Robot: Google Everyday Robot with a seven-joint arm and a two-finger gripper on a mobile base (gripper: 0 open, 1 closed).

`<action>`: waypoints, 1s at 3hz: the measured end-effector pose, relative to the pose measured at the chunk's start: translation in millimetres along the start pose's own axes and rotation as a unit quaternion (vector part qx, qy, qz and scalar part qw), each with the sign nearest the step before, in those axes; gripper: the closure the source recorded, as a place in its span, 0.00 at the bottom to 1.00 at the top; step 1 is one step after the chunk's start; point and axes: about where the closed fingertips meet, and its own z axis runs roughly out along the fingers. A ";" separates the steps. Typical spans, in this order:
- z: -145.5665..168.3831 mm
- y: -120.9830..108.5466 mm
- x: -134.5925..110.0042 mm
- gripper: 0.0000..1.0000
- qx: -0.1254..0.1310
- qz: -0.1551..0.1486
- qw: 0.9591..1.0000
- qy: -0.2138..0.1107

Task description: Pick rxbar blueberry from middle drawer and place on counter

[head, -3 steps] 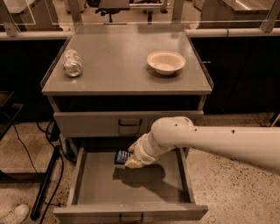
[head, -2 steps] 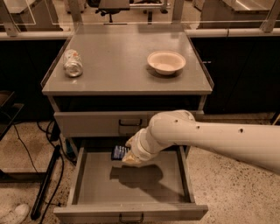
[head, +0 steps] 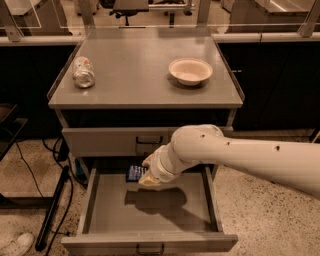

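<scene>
The rxbar blueberry (head: 134,173) sits clamped in the hand (head: 142,176), its dark wrapper sticking out to the hand's left. It hangs above the rear part of the open middle drawer (head: 150,216), with a shadow on the grey floor below it. The cream arm (head: 240,155) reaches in from the right. Above, the desk (head: 135,65) carries a silvery can (head: 83,72) lying near its left edge and a cream bowl (head: 190,70) toward the right, well apart.

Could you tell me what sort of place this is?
Probably a lab or office: grey metal drawer cabinet, speckled hard floor, swivel-chair base behind. The gripper is in the open grey middle drawer.
</scene>
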 end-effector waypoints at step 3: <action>-64.9 -46.3 -34.2 1.00 0.069 -0.047 0.996 0.031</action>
